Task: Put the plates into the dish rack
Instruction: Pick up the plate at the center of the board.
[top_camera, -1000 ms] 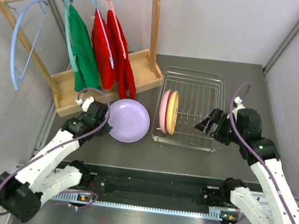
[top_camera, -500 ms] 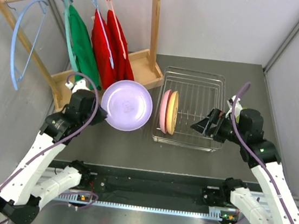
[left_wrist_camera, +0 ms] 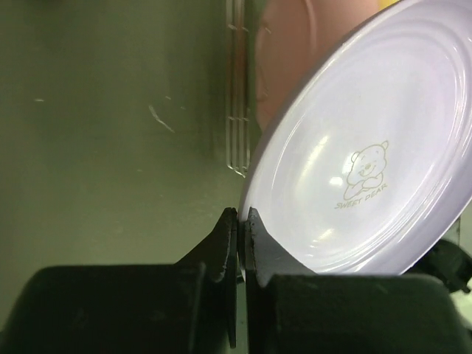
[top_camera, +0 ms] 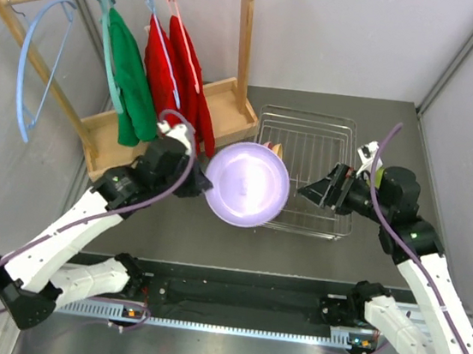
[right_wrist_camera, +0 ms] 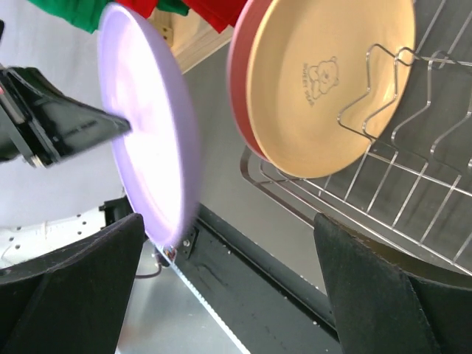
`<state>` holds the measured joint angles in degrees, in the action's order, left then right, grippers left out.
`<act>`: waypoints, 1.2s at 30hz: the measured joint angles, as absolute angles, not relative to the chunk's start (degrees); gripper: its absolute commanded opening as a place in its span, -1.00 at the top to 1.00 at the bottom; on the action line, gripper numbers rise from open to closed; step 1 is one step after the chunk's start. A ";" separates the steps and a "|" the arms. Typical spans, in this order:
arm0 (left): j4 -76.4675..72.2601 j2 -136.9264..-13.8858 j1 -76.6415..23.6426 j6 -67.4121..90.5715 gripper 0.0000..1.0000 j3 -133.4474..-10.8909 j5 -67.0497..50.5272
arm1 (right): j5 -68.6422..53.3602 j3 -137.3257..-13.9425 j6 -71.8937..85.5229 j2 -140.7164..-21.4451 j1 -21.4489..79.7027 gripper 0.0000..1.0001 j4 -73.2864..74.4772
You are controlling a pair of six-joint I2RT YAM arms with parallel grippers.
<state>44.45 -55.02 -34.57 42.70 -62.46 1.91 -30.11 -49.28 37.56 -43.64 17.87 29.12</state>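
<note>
While my left gripper (left_wrist_camera: 237, 221) pinches the lavender plate (left_wrist_camera: 369, 162) by its rim, the plate hangs tilted in the air over the left end of the dish rack (top_camera: 328, 136), not yet in a slot. The pink plate (right_wrist_camera: 240, 81) and the orange-tan plate (right_wrist_camera: 332, 81) stand upright there. My right gripper (top_camera: 317, 185) hovers over the rack, fingers spread, holding nothing. Judgement: turn the plate upright, align it with 1 free slot beside the orange-tan plate, then lower before releasing.
</note>
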 measured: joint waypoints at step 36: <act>14.79 -56.16 -48.40 47.81 -0.22 -52.27 -0.10 | -31.64 -41.60 47.86 -45.23 21.32 0.92 16.49</act>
